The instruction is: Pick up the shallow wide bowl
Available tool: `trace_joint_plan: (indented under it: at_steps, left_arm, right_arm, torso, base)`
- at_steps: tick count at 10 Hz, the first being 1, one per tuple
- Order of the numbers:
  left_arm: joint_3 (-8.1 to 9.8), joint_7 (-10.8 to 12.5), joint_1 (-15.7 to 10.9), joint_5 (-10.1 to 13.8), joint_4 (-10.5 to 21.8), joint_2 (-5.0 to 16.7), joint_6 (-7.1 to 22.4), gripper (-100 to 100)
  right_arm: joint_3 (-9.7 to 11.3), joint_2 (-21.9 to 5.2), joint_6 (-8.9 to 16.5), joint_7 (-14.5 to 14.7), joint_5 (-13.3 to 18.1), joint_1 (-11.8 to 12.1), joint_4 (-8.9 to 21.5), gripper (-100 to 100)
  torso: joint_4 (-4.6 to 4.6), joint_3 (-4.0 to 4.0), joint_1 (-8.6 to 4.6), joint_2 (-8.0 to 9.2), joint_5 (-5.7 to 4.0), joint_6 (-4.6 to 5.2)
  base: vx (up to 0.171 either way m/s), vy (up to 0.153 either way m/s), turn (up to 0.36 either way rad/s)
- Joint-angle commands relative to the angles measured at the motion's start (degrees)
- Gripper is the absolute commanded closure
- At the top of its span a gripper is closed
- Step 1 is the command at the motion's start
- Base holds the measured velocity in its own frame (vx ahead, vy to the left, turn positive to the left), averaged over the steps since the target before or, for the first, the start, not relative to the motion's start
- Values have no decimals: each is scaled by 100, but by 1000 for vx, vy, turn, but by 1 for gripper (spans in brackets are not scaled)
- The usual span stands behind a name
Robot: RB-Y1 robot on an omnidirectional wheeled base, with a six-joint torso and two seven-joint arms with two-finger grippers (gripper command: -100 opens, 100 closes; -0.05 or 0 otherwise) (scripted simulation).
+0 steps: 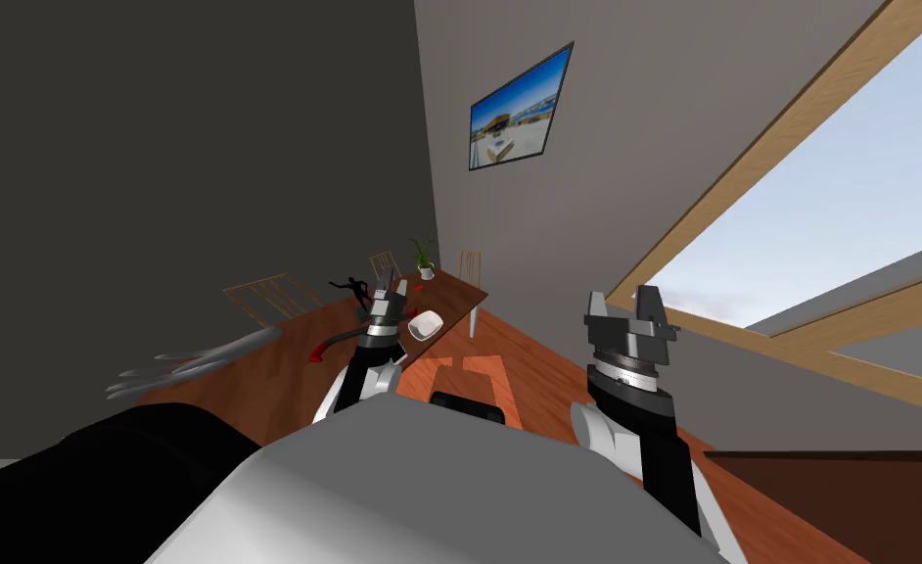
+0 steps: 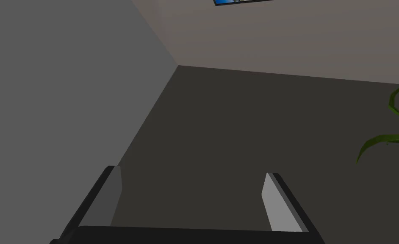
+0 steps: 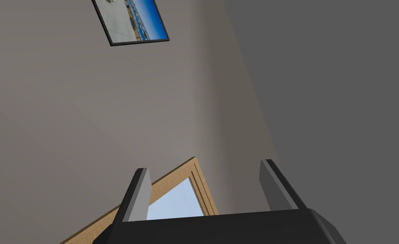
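Resting on brown table [image 1: 449, 294], white bowl [image 1: 426, 324] (left pincer [image 1: 390, 286] near), grey walls [image 1: 205, 147]

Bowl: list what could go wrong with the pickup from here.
The left gripper is open near the bowl, but points at the wall, not down at it; closing now would likely miss. The figurine and plant stand close by on the table; a swing of the arm could knock them.

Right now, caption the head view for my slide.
Left hand open near the white bowl on the brown table; right hand open.
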Motion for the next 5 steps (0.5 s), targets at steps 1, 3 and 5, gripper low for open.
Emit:
trace_joint_plan:
  at_steps: [1,3,5]
  left_arm:
    - [-6,1,3,76,89,230,109,-100]
    - [-16,2,0,161,192,425,227,-100]
    - [-32,3,-11,275,338,646,380,-100]
  right_arm:
    - [0,0,0,0,0,0,0,0]
    - [0,0,0,0,0,-1,0,0]
    - [0,0,0,0,0,-1,0,0]
  torso:
    - [0,0,0,0,0,0]
    - [4,10,-2,18,-1,1]
    - [4,10,2,18,1,1]
  base:
    - [-33,-9,-78]
    - [-51,-6,-76]
    - [-46,-2,-73]
